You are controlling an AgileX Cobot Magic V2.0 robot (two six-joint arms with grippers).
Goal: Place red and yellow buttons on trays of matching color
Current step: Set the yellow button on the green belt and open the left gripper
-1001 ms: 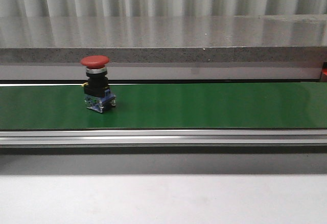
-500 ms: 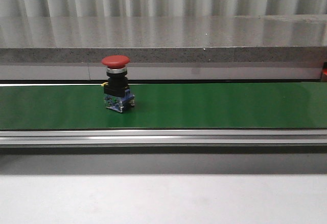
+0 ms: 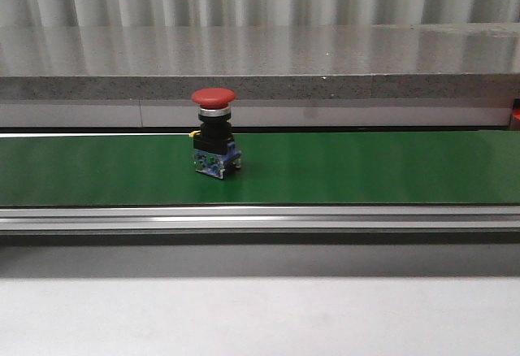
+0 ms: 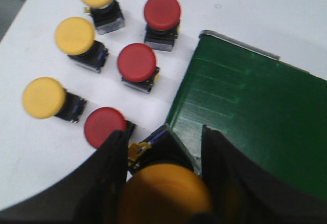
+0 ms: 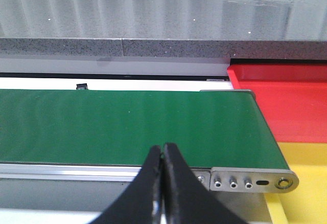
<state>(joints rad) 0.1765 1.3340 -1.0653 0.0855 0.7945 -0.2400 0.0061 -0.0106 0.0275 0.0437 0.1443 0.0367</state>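
Left pincer (image 4: 161,178) gripping yellow button (image 4: 163,196) at belt (image 4: 255,116) end — right pincer (image 5: 162,175) closed, empty; red button (image 3: 214,132) on belt — next needs release onto belt.

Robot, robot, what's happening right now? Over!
Left tool shut on yellow button. Right tool shut, empty. Red button upright on green belt, nothing blocking it.

yellow button (image 4: 166,193): cut off by edge | left tool (image 4: 163,183): tips in frame | red tray (image 3: 516,115): sliver only
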